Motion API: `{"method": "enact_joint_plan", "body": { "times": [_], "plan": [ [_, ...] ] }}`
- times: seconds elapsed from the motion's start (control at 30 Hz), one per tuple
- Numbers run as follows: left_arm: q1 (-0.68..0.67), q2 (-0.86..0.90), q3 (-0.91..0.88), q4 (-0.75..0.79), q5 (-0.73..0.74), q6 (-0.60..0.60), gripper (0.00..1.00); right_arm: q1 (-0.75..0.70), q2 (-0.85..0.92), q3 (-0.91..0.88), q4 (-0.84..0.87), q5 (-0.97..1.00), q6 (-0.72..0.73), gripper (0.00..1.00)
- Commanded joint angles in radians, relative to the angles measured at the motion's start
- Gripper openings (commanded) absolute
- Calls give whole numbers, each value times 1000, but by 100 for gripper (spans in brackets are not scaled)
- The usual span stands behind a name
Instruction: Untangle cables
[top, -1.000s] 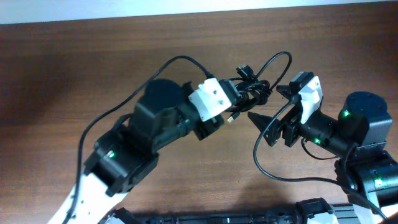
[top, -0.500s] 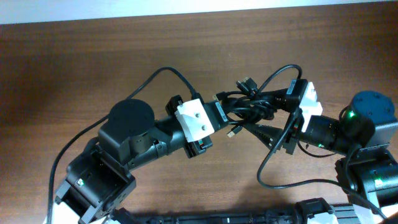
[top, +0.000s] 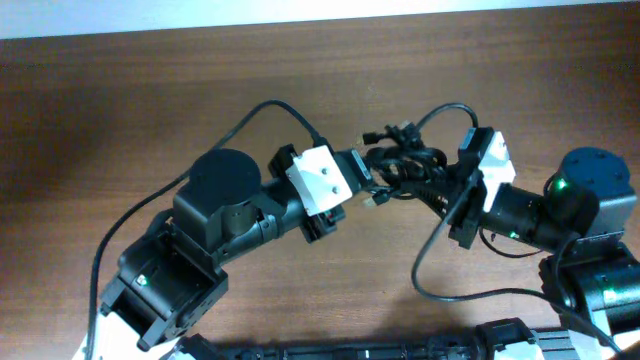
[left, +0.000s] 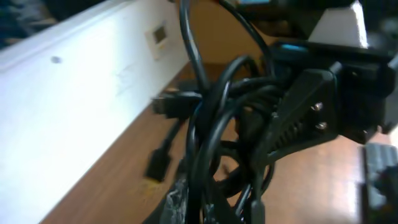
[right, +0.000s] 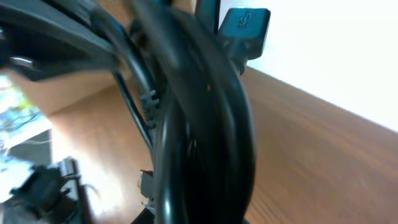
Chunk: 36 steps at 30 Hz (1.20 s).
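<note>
Brown wooden table runs under both arms, and the cables sit as one tight black knot right of its middle, between the two grippers. Several loops cross over each other in the left wrist view. One plug juts to the left of the knot and another hangs lower beside it. A thin loop arcs up from the knot toward the right arm.

The left gripper meets the knot's left end, closed on strands that run straight into its tips. The right gripper reaches in from the other side, one ribbed finger pressed against the bundle. The knot fills the right wrist view, with a flat plug at the top, and the right gripper's jaws are nearly shut on the cables.

A white wall borders the table's far edge.
</note>
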Motion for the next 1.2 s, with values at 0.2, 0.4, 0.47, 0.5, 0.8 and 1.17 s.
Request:
{"method": "enact_joint_plan", "body": {
  "times": [0.2, 0.4, 0.47, 0.5, 0.8, 1.17],
  "plan": [
    [-1, -59, -1, 5, -306, -62, 11, -5, 1, 11, -24, 211, 100, 4],
    [-1, -39, -1, -33, -215, 8, 19, -5, 2, 11, -26, 188, 100, 4],
    [-1, -21, -1, -43, -141, 112, 31, -5, 6, 11, -27, 132, 100, 4],
    [-1, -8, -1, -44, -103, 157, 41, -5, 8, 11, -30, 101, 100, 4],
    [-1, 81, -1, -9, -13, 268, 80, -5, 36, 11, -79, -5, 90, 4],
    [-1, 115, -1, 14, -13, 267, 0, -5, 42, 11, -90, -48, 57, 4]
  ]
}}
